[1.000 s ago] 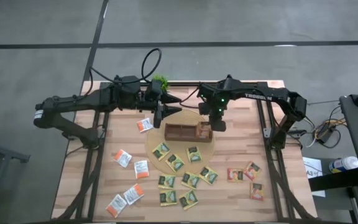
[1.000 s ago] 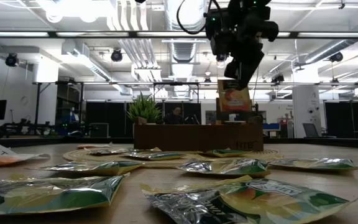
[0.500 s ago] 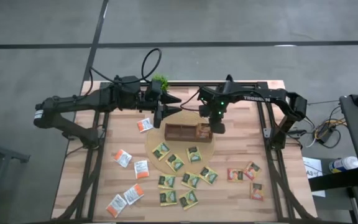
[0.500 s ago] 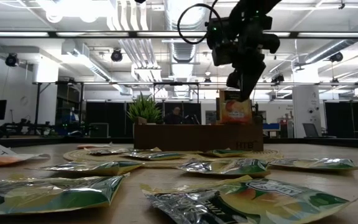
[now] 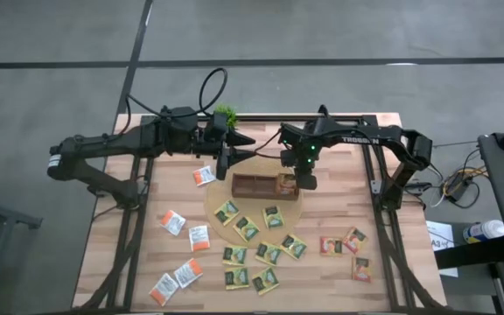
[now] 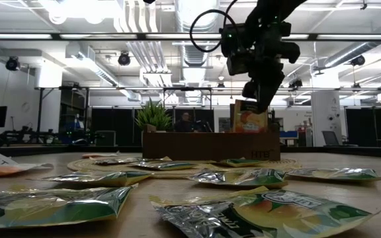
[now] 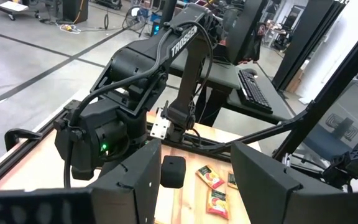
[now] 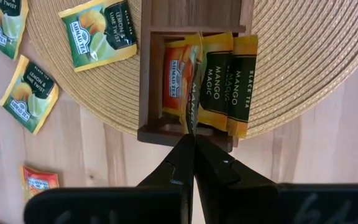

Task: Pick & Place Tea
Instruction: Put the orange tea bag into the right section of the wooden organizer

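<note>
My right gripper [image 8: 190, 138] pinches a mango tea sachet [image 8: 190, 87] upright in tray [image 5: 254, 185] end compartment, 3 o'clock | left gripper [image 5: 245, 147] spread, empty, tray's 11 o'clock

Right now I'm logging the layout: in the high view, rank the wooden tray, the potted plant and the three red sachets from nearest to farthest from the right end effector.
1. Wooden tray, directly beneath the right end effector.
2. Potted plant, back edge.
3. Red sachets, front right.
</note>
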